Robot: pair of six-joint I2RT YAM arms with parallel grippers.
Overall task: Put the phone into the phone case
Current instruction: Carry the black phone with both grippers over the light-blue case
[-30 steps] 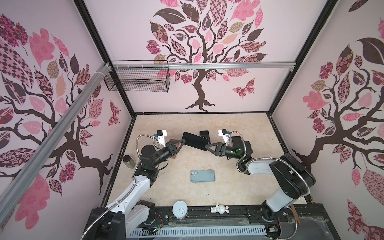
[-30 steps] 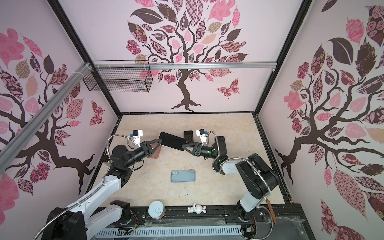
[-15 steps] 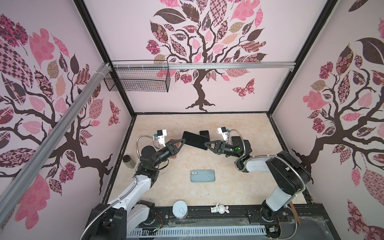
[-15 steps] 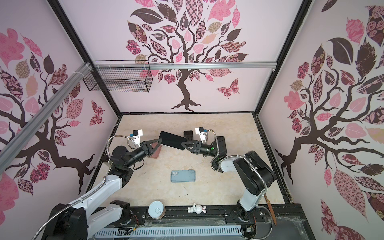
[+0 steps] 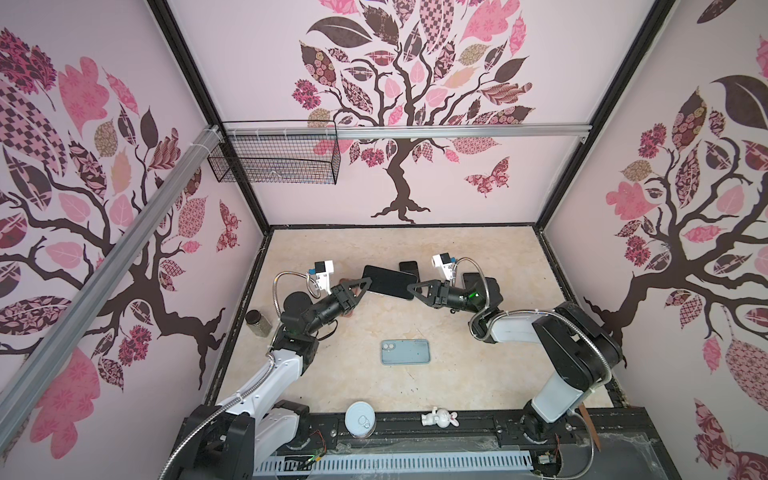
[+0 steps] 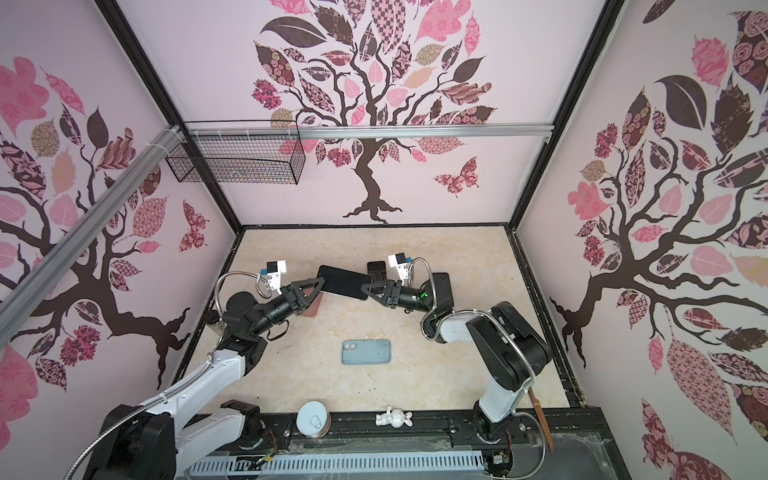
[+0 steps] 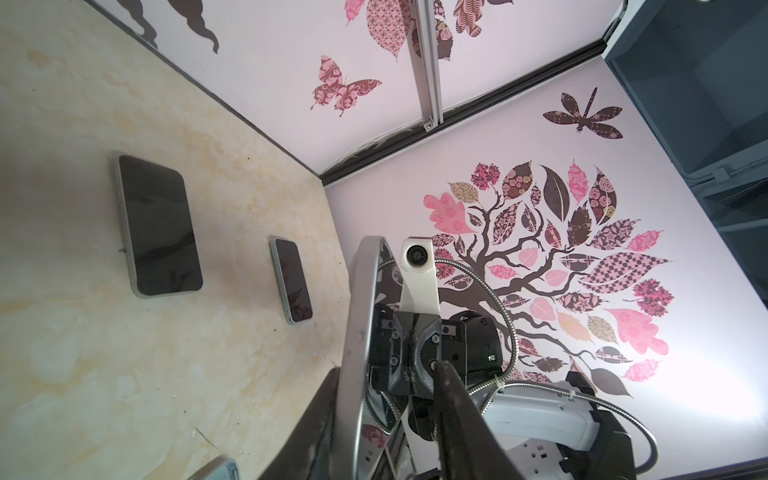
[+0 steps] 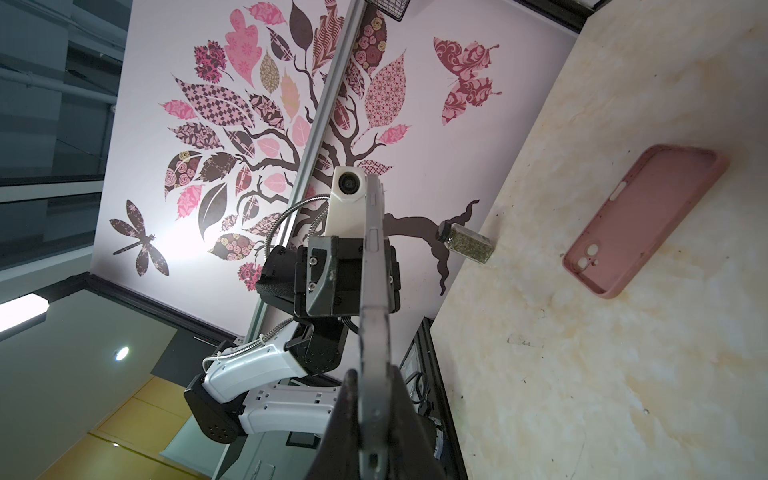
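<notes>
While the phone [image 5: 388,281] hangs in the air between the two arms, well clear of the worktop [image 5: 478,374], the two grips on it are unequal. The right end effector [image 5: 410,288] is clenched on one short end, and the right wrist view shows both its fingers pressed against the phone's faces. The left end effector [image 5: 366,284] stands at the opposite short end with its jaws parted. In the left wrist view one finger [image 7: 457,415] sits apart from the phone's metal rim, so I judge that grip released and the phone carried by the right arm alone. The phone's long axis runs from one end effector to the other, across both top views, with the dark screen turned up toward the camera head. The pink phone case [image 8: 640,220] lies empty and open side up on the worktop. In a top view [image 6: 311,311] it sits below and just beside the left end effector, partly hidden by it. From the right end effector the case therefore lies beyond the far end of the phone, toward the left arm's side and downward. The left arm is nearer the case but does not hold the phone. In my judgement the coming move requires the right arm to carry the phone across and down. How closely the two long axes already agree cannot be told.
</notes>
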